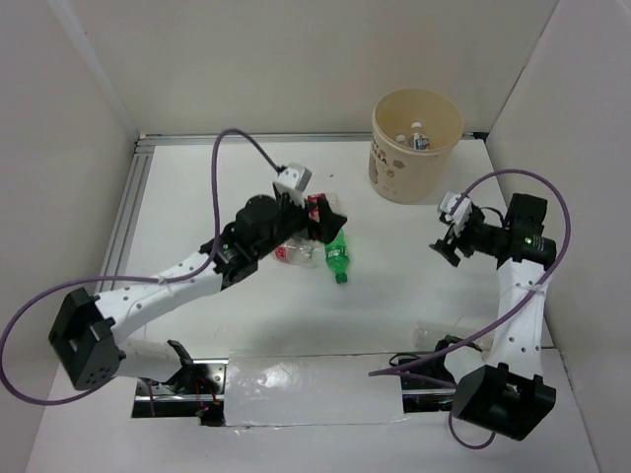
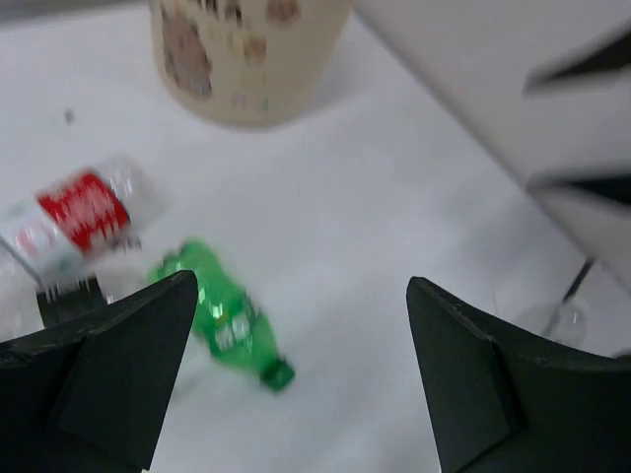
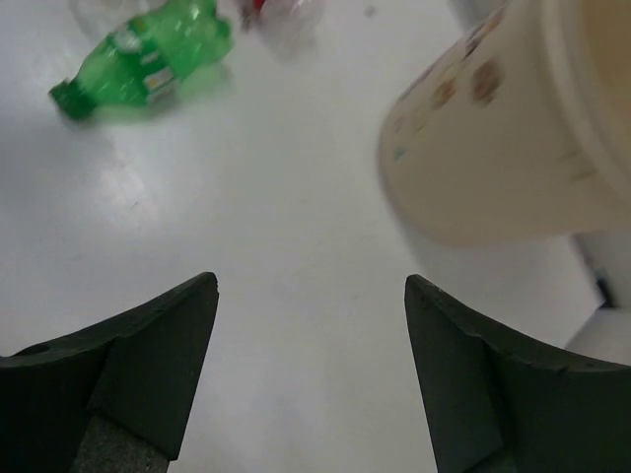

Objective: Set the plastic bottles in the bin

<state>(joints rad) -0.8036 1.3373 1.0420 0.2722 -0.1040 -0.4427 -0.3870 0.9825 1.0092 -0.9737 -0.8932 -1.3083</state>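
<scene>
At mid-tabletop, my left gripper hangs wide and empty over the green bottle and a red-labelled bottle, placed to pick. Far right, the bin already holds dropped bottles. My right gripper sits beside it, parted, empty.

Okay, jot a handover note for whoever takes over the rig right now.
Left gripper: open, empty, above the loose bottles.
Right gripper: open, empty, near the bin.
Done: at least one bottle is inside the bin.
Left: the green bottle and the red-labelled bottle lie on the table, mid-table, with other clear ones possibly beside them. All go in the bin.
</scene>
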